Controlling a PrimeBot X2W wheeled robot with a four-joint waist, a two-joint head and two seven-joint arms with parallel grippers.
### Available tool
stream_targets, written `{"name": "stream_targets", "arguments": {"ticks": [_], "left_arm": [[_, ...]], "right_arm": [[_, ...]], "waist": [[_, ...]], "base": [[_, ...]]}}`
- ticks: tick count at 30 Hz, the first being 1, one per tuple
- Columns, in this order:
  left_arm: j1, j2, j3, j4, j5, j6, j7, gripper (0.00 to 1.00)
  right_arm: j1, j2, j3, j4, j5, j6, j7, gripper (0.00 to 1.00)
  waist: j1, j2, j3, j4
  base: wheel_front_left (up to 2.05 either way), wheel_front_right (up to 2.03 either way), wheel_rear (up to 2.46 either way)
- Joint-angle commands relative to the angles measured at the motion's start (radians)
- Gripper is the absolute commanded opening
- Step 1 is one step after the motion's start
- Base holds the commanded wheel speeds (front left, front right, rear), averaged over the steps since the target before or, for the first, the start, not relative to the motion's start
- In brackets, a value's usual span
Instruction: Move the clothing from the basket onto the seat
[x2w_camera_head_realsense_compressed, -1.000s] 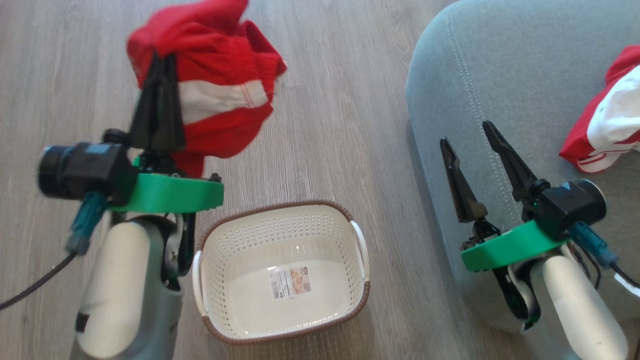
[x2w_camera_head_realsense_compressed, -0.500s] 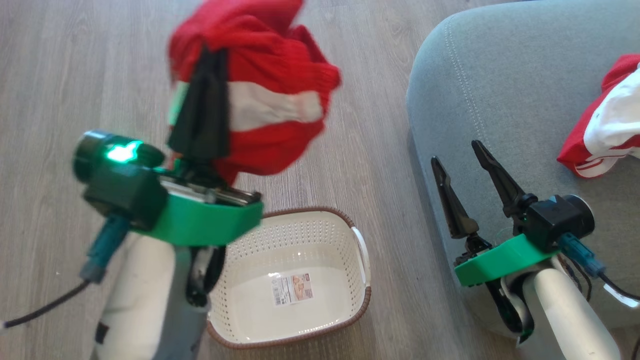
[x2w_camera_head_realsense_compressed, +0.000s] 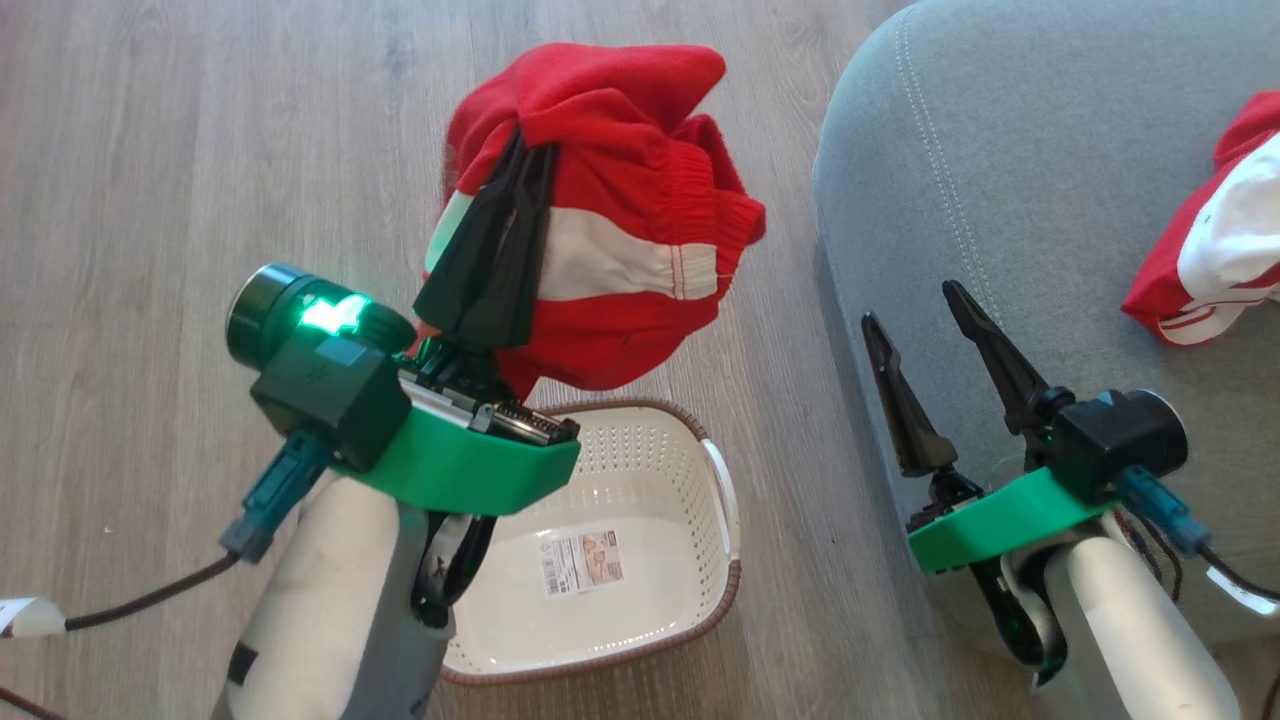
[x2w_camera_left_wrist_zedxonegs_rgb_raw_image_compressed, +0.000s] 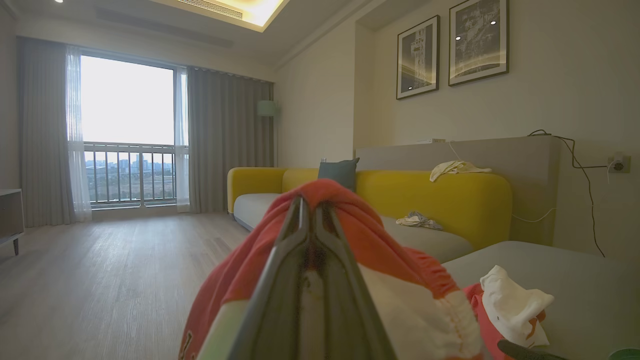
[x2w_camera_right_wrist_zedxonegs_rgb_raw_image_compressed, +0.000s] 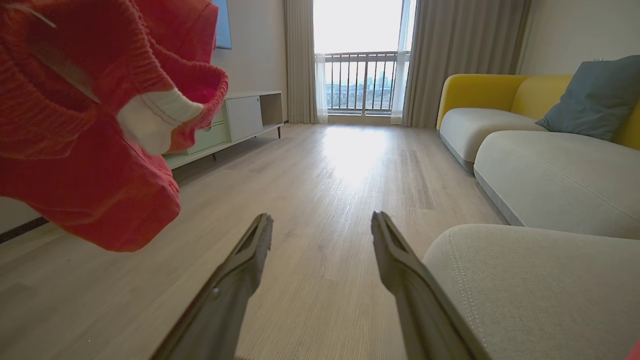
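Note:
My left gripper (x2w_camera_head_realsense_compressed: 530, 150) is shut on a red garment with a white band, the clothing (x2w_camera_head_realsense_compressed: 620, 270), and holds it in the air above the far rim of the basket (x2w_camera_head_realsense_compressed: 705, 490). The cream basket stands on the floor with only a barcode sticker (x2w_camera_head_realsense_compressed: 580, 562) on its floor. A second red and white garment (x2w_camera_head_realsense_compressed: 1215, 240) lies on the grey-green seat (x2w_camera_head_realsense_compressed: 1040, 150) at the right. My right gripper (x2w_camera_head_realsense_compressed: 915, 300) is open and empty over the seat's left edge. The left wrist view shows the fingers (x2w_camera_left_wrist_zedxonegs_rgb_raw_image_compressed: 295, 240) pinching the red fabric (x2w_camera_left_wrist_zedxonegs_rgb_raw_image_compressed: 370, 235). In the right wrist view the held garment (x2w_camera_right_wrist_zedxonegs_rgb_raw_image_compressed: 90, 130) hangs at the left.
Wood-look floor (x2w_camera_head_realsense_compressed: 150, 150) spreads left of the basket. A dark cable (x2w_camera_head_realsense_compressed: 130, 605) trails from my left arm at the lower left. Farther off stand a yellow-backed sofa (x2w_camera_left_wrist_zedxonegs_rgb_raw_image_compressed: 450, 200) with loose cloths and a low cabinet (x2w_camera_right_wrist_zedxonegs_rgb_raw_image_compressed: 240, 120).
My left gripper has carried the red garment rightward toward the seat, from the upper left to above the basket's far rim. The right gripper has barely moved and stays open.

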Motion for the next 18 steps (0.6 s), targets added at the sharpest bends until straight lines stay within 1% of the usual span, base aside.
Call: {"name": "stream_targets", "arguments": {"ticks": [1,3,6,13,18], "left_arm": [[-0.038,0.009,0.031,-0.032,0.000,0.002,-0.004,0.00],[-0.042,0.009,0.033,-0.030,0.002,0.001,-0.004,0.00],[-0.048,0.009,0.036,-0.027,0.006,0.001,-0.004,0.00],[-0.059,0.009,0.028,-0.014,0.019,-0.008,-0.004,0.00],[-0.064,0.009,0.006,0.003,0.033,-0.017,-0.004,0.00]], "right_arm": [[-0.020,0.003,0.018,-0.036,0.014,0.000,-0.006,1.00],[-0.016,0.010,0.022,-0.042,0.056,0.000,-0.006,1.00],[-0.014,-0.012,0.065,-0.067,0.097,0.000,-0.006,1.00],[-0.030,-0.104,0.267,-0.167,0.168,0.000,-0.006,1.00],[-0.065,-0.137,0.360,-0.207,0.178,0.000,-0.006,1.00]], "waist": [[0.0000,0.0000,0.003,-0.001],[0.0000,0.0000,0.005,-0.002],[0.0000,0.0000,0.009,-0.004],[0.0000,0.0000,0.019,-0.008],[0.0000,0.0000,0.024,-0.007]], "base": [[0.00,0.00,0.00],[0.00,0.00,0.00],[0.00,0.00,0.00],[0.00,0.00,0.00],[0.00,0.00,0.00]]}}
